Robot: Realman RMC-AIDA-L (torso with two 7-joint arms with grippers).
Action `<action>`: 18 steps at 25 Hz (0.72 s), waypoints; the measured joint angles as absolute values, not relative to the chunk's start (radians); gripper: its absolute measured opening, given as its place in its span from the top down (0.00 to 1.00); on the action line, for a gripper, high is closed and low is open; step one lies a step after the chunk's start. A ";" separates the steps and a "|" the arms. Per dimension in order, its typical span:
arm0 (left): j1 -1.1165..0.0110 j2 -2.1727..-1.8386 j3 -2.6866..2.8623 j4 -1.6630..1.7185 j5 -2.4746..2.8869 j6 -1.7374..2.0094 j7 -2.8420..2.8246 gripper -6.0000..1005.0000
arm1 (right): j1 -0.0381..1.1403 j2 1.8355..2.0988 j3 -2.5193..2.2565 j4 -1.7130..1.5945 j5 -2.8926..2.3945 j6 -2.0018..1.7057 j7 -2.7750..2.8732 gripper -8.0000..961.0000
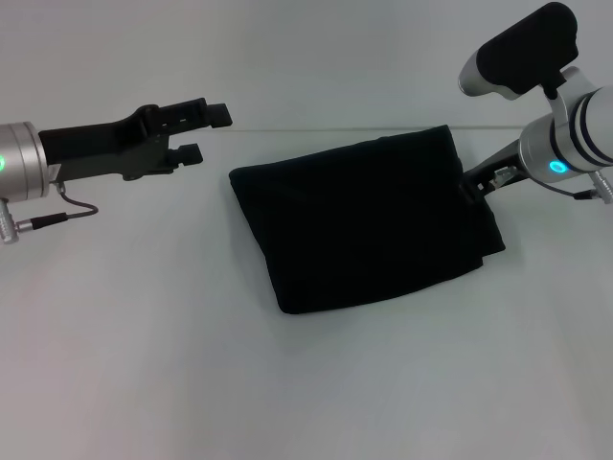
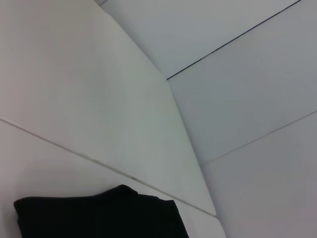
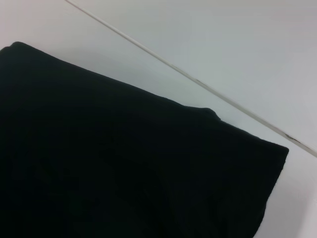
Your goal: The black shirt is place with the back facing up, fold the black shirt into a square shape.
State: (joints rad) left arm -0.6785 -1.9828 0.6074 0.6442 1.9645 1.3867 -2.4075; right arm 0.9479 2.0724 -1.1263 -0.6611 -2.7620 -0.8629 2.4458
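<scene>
The shirt [image 1: 369,222] lies folded into a rough square mid-tabletop [image 1: 144,364], lettering hidden. My left pincer [image 1: 206,134] hovers well to its left, fingers parted, empty. My right pincer [image 1: 476,184] sits at the shirt's right edge, its tips hidden.

The black shirt [image 1: 364,220] is soft, matt cloth (faintly creased), lying on a smooth, matt white table [image 1: 144,364]. Beside the shirt, the left gripper [image 1: 206,134] looks matt black plastic on a satin metal wrist.
</scene>
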 joint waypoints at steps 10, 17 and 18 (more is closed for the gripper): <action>-0.673 -1.986 0.607 0.644 1.955 1.380 -2.407 0.07 | 0.963 2.051 -1.111 -0.605 -2.790 -0.809 2.529 0.80; -0.669 -1.982 0.608 0.644 1.945 1.384 -2.398 0.07 | 0.924 1.972 -0.884 -0.706 -2.592 -0.966 2.573 0.55; -0.669 -1.981 0.610 0.643 1.947 1.386 -2.398 0.07 | 0.919 1.960 -0.854 -0.710 -2.539 -1.005 2.563 0.53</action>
